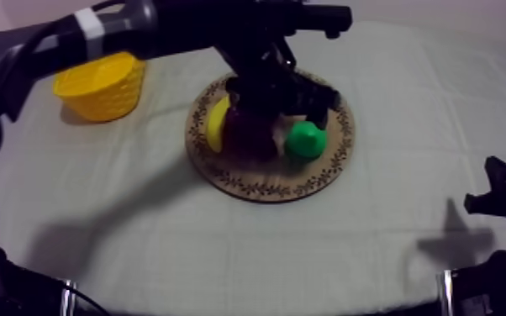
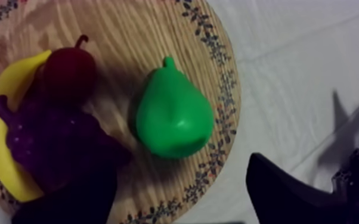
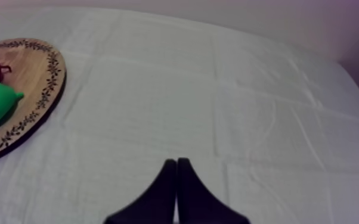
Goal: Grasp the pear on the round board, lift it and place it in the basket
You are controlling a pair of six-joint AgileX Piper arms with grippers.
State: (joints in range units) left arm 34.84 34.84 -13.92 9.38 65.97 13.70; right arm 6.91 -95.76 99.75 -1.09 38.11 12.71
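Observation:
A green pear [image 1: 304, 139] lies on the right half of the round wooden board [image 1: 260, 186]. My left arm comes in from the upper left, and its gripper [image 1: 286, 107] hangs over the board just behind the pear. In the left wrist view the gripper [image 2: 176, 179] is open. Its two black fingers [image 2: 283, 190] stand wide apart, with the pear [image 2: 173, 116] just beyond the gap and untouched. My right gripper [image 1: 504, 197] rests low at the right side, and its fingers [image 3: 176, 193] lie together as a narrow wedge over bare cloth.
Dark grapes [image 2: 50, 143], a small red fruit [image 2: 68, 71] and a banana [image 2: 0, 137] crowd the board [image 2: 128, 36] to the pear's left. The yellow basket [image 1: 101, 84] stands at the back left, beyond the board and under the left arm.

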